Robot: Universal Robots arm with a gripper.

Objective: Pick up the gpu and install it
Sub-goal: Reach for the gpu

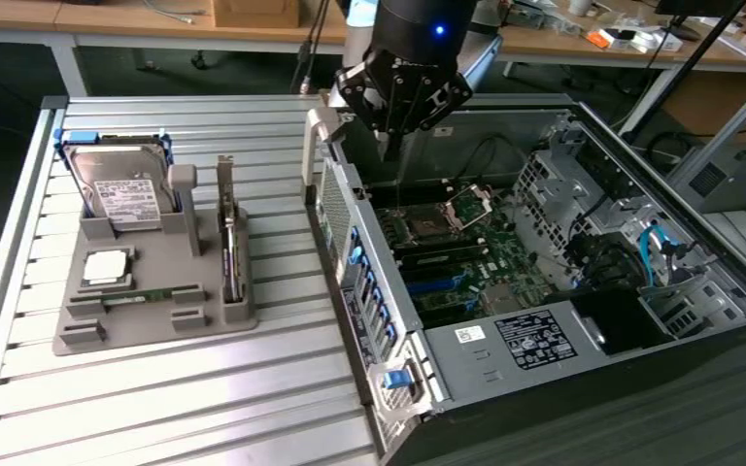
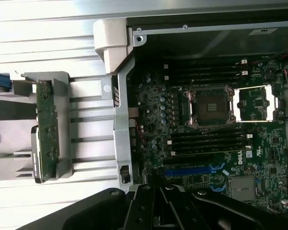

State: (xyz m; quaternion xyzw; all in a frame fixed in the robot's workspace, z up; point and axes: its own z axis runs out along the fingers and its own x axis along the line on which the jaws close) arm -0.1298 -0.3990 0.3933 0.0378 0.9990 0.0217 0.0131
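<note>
Pincer: black gripper (image 2: 156, 203) hard up against the wrist camera, fingers pressed together, nothing pinched between them.

Below the pincer: bare motherboard (image 2: 153, 110) inside the open computer case (image 1: 387, 320), close by the case's rear wall. The tips hang above the board and are not touching it.

Arm pose: in the exterior view the wrist hangs near vertical. The fingers point straight down over the far end of the case, and a blue light glows on the wrist body.

Wrist view adds: open CPU socket (image 2: 209, 108) with its latch frame swung aside and black memory slots on both sides of it. A blue expansion slot (image 2: 189, 169) sits near the fingertips.

Task's thing: there it is, the gpu (image 1: 229, 243), standing on edge in a slot of the grey fixture (image 1: 152, 325). It is out on the exterior view's left, outside the case, well apart from the pincer and not lifted. The wrist view catches the same card's green board face in its grey holder, on the other side of the case's rear wall from the motherboard.

Exterior view adds, on the fixture:
- hard drive (image 1: 120, 189) with a white label, propped upright at the far end
- small square chip (image 1: 105, 264) just in front of the hard drive
- narrow memory stick (image 1: 152, 294) standing on its long edge in slotted holders near the gpu

Exterior view adds, in the case: drive cage at the far side, blue cables (image 1: 659, 252), and a labelled metal box at the near end.

Support: slatted aluminium table (image 1: 152, 408) carries the fixture, with the case beside it on the exterior view's right.
</note>
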